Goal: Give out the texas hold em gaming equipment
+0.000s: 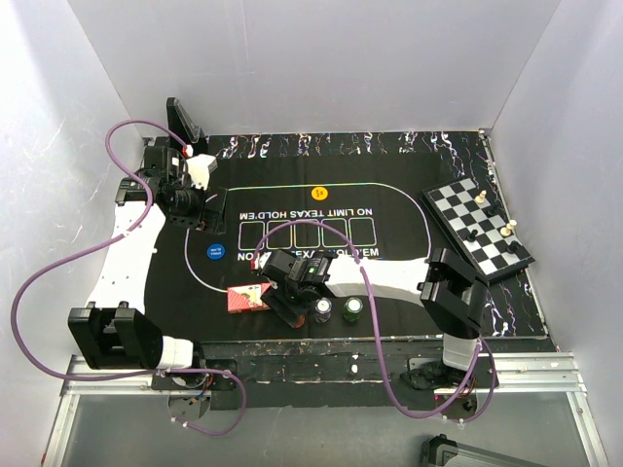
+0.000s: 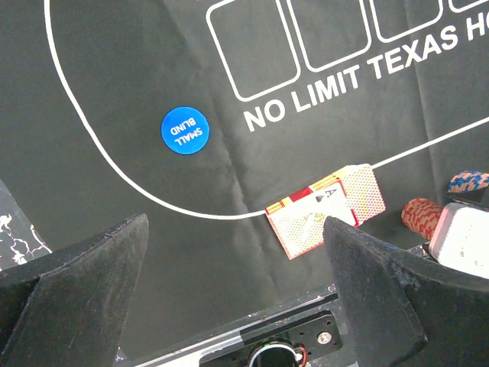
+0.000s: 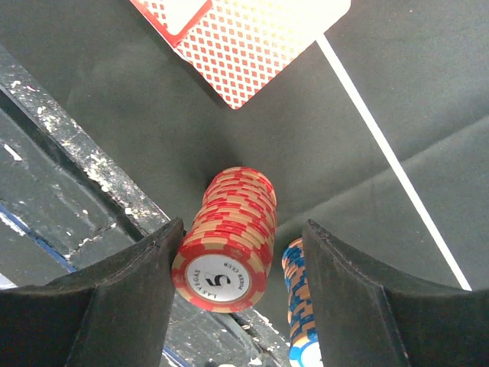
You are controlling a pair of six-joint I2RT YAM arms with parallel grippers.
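A stack of red poker chips (image 3: 229, 245) marked 5 stands on the black mat near its front edge. My right gripper (image 3: 243, 237) is open astride the stack: its left finger (image 3: 145, 283) touches the stack and its right finger (image 3: 359, 298) is apart from it. A blue-and-orange chip stack (image 3: 298, 298) stands just beside that finger. The red-backed card deck (image 1: 245, 299) lies left of this gripper (image 1: 292, 306), which hides the red stack from above. My left gripper (image 2: 229, 298) hangs open and empty high over the mat's left side (image 1: 212, 206).
A dark green chip stack stands right of the right gripper. A blue SMALL BLIND button (image 1: 214, 252) and an orange button (image 1: 318, 193) lie on the mat. A chessboard (image 1: 477, 229) with pieces sits at the right. The table's front edge (image 3: 69, 153) is close.
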